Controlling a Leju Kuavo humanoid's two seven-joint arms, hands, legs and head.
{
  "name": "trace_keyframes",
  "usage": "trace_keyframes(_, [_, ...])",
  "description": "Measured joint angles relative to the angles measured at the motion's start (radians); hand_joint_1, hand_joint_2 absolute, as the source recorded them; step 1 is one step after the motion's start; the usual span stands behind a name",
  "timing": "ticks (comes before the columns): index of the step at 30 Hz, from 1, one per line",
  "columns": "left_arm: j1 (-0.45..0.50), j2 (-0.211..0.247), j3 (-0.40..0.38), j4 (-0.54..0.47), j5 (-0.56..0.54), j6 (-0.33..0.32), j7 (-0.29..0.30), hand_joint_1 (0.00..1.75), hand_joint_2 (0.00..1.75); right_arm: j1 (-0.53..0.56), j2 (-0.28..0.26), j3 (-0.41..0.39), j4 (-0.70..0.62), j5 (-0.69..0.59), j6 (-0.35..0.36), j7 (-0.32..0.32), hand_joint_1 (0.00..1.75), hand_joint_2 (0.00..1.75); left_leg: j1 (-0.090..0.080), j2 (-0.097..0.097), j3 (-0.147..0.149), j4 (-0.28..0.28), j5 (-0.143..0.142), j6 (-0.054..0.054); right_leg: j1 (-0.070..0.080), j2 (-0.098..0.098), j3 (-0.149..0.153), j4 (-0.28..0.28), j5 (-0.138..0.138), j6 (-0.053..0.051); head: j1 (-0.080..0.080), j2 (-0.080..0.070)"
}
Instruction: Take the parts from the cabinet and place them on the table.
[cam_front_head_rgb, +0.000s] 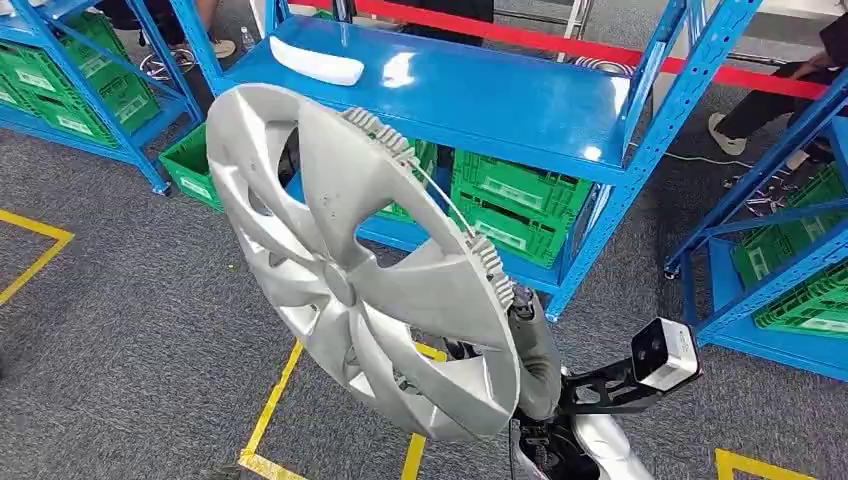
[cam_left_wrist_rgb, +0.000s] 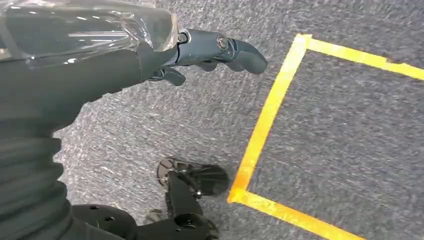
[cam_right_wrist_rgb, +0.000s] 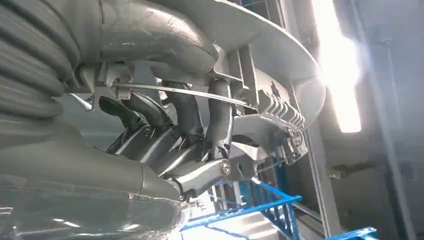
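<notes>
The right hand (cam_right_wrist_rgb: 200, 135) grips the silver hubcap (cam_front_head_rgb: 355, 265) by its rim, holding it tilted on edge before the blue shelf (cam_front_head_rgb: 480, 90), front facing the camera. The left hand (cam_left_wrist_rgb: 210, 52) hangs empty, fingers loosely curled.

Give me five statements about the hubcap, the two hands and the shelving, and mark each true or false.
1. The right hand grips the silver hubcap at its rim. True.
2. The left hand holds a part. False: it holds nothing and hangs over the grey carpet.
3. A white part lies on the blue shelf. True.
4. The hubcap lies flat on the shelf. False: it is held up in the air, tilted.
5. The crates under the shelf are red. False: they are green.
</notes>
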Motion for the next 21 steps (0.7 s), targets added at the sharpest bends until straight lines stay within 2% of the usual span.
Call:
trace_keyframes(1, [0.000, -0.001, 0.000, 0.000, 0.000, 0.000, 0.000, 0.00, 1.75, 0.000, 0.000, 0.000, 0.000, 0.000, 0.000, 0.000, 1.75, 1.75, 0.001, 0.000, -0.011, 0.006, 0.004, -0.002, -0.003, 0.000, 0.034, -0.041, 0.023, 0.012, 0.000, 0.000])
trace_keyframes(2, [0.000, -0.002, 0.000, 0.000, 0.000, 0.000, 0.000, 0.00, 1.75, 0.000, 0.000, 0.000, 0.000, 0.000, 0.000, 0.000, 1.75, 1.75, 0.001, 0.000, -0.022, 0.013, 0.008, -0.006, -0.005, -0.001, 0.090, -0.125, 0.051, 0.023, 0.000, 0.000])
trace_keyframes(3, [0.000, -0.003, 0.000, 0.000, 0.000, 0.000, 0.000, 0.00, 1.75, -0.001, 0.000, 0.000, 0.000, 0.000, 0.000, 0.000, 1.75, 1.75, 0.001, -0.001, -0.031, 0.022, 0.009, -0.009, -0.007, -0.001, 0.153, -0.222, 0.071, 0.027, 0.001, 0.000])
trace_keyframes(4, [0.000, -0.004, 0.000, 0.000, 0.000, 0.000, 0.000, 0.00, 1.75, -0.002, 0.000, 0.000, 0.000, 0.000, 0.000, 0.000, 1.75, 1.75, 0.000, 0.000, -0.042, 0.033, 0.010, -0.012, -0.005, -0.002, 0.206, -0.306, 0.057, 0.017, 0.001, 0.000])
trace_keyframes(5, [-0.001, -0.004, 0.000, 0.000, 0.000, 0.000, 0.000, 0.00, 1.75, -0.003, 0.001, 0.000, 0.000, 0.001, 0.000, 0.000, 1.75, 1.75, -0.003, 0.000, -0.052, 0.042, 0.015, -0.020, 0.002, 0.001, 0.216, -0.317, 0.058, 0.006, -0.003, 0.000])
trace_keyframes(7, [0.001, -0.004, 0.000, 0.000, 0.000, -0.001, 0.001, 0.00, 1.75, -0.003, 0.001, 0.000, 0.000, 0.000, 0.000, 0.000, 1.75, 1.75, -0.002, 0.000, -0.056, 0.045, 0.024, -0.034, 0.005, 0.002, 0.203, -0.314, 0.061, -0.001, 0.000, 0.000])
trace_keyframes(8, [0.002, -0.005, 0.000, 0.000, 0.001, -0.001, 0.001, 0.00, 1.75, -0.003, 0.001, 0.000, 0.000, 0.000, 0.000, 0.000, 1.75, 1.75, -0.001, 0.000, -0.059, 0.045, 0.029, -0.041, 0.006, 0.001, 0.199, -0.314, 0.067, -0.009, -0.001, 0.000])
trace_keyframes(9, [0.002, -0.002, 0.000, 0.001, 0.001, 0.000, 0.000, 0.00, 1.75, -0.004, 0.003, 0.000, 0.000, 0.001, 0.000, 0.000, 1.75, 1.75, 0.003, -0.003, -0.066, 0.049, 0.025, -0.046, -0.008, 0.000, 0.189, -0.321, 0.077, -0.024, 0.000, 0.000])
trace_keyframes(10, [0.003, -0.001, 0.000, 0.001, 0.001, 0.000, 0.001, 0.00, 1.75, -0.006, 0.003, 0.001, 0.000, 0.001, 0.000, 0.000, 1.75, 1.75, 0.006, -0.007, -0.077, 0.073, -0.012, -0.054, -0.006, -0.001, 0.186, -0.321, 0.084, -0.032, -0.003, 0.000])
trace_keyframes(11, [0.003, -0.001, 0.000, 0.001, 0.002, 0.000, 0.001, 0.00, 1.75, -0.006, 0.006, 0.001, 0.001, 0.001, 0.000, 0.000, 1.75, 1.75, 0.009, -0.007, -0.095, 0.129, -0.069, -0.060, -0.006, -0.002, 0.178, -0.321, 0.092, -0.040, -0.004, 0.000])
trace_keyframes(13, [0.003, -0.001, 0.000, 0.001, 0.002, 0.000, 0.001, 0.00, 1.75, -0.006, 0.009, 0.002, 0.002, 0.001, 0.002, 0.000, 1.75, 1.75, 0.013, -0.007, -0.141, 0.282, -0.164, -0.070, -0.002, -0.002, 0.160, -0.319, 0.106, -0.044, -0.005, 0.000])
trace_keyframes(14, [0.003, -0.001, 0.000, 0.001, 0.002, 0.000, 0.000, 0.00, 1.75, -0.006, 0.010, 0.002, 0.004, 0.001, 0.002, 0.000, 1.75, 1.75, 0.014, -0.007, -0.153, 0.340, -0.181, -0.073, -0.001, -0.002, 0.151, -0.318, 0.112, -0.044, -0.004, 0.000])
trace_keyframes(15, [0.003, -0.001, 0.000, 0.001, 0.002, 0.000, 0.000, 0.00, 1.75, -0.006, 0.011, 0.003, 0.006, 0.001, 0.003, 0.000, 1.75, 1.75, 0.016, -0.007, -0.149, 0.359, -0.174, -0.073, 0.000, -0.002, 0.142, -0.317, 0.118, -0.042, -0.005, 0.000])
trace_keyframes(16, [0.003, -0.001, 0.000, 0.001, 0.002, 0.000, 0.001, 0.00, 1.75, -0.006, 0.011, 0.004, 0.008, 0.001, 0.003, 0.000, 1.75, 1.75, 0.016, -0.007, -0.121, 0.332, -0.146, -0.071, 0.000, -0.002, 0.134, -0.315, 0.124, -0.039, -0.004, 0.000])
trace_keyframes(17, [0.003, 0.000, 0.000, 0.001, 0.002, 0.000, 0.000, 0.00, 1.75, -0.006, 0.011, 0.005, 0.009, 0.001, 0.004, 0.001, 1.75, 1.75, 0.017, -0.007, -0.069, 0.258, -0.108, -0.069, 0.000, -0.001, 0.127, -0.314, 0.130, -0.037, -0.004, 0.000])
trace_keyframes(18, [0.002, 0.000, 0.000, 0.001, 0.002, 0.000, 0.000, 0.00, 1.75, -0.006, 0.011, 0.006, 0.009, 0.001, 0.004, 0.001, 1.75, 1.75, 0.017, -0.008, -0.005, 0.162, -0.078, -0.064, 0.000, 0.000, 0.124, -0.313, 0.134, -0.031, -0.005, 0.000])
trace_keyframes(19, [0.001, 0.000, 0.000, 0.001, 0.002, 0.000, 0.000, 0.00, 1.75, -0.006, 0.011, 0.007, 0.009, 0.000, 0.004, 0.002, 1.75, 1.75, 0.016, -0.011, 0.054, 0.076, -0.074, -0.057, 0.000, 0.000, 0.123, -0.313, 0.138, -0.026, -0.005, 0.000])
trace_keyframes(20, [0.000, 0.000, 0.000, 0.001, 0.001, 0.001, 0.000, 0.00, 1.75, -0.007, 0.013, 0.008, 0.009, -0.001, 0.004, 0.003, 1.75, 1.75, 0.010, -0.013, 0.080, 0.032, -0.091, -0.052, 0.009, -0.001, 0.118, -0.313, 0.142, -0.019, -0.003, 0.000])
trace_keyframes(21, [0.000, 0.000, 0.000, 0.001, 0.001, 0.003, 0.000, 0.00, 1.75, -0.009, 0.015, 0.009, 0.009, -0.003, 0.004, 0.005, 1.75, 1.75, 0.007, -0.013, 0.074, 0.030, -0.089, -0.049, 0.006, -0.002, 0.115, -0.313, 0.151, -0.012, -0.003, 0.000])
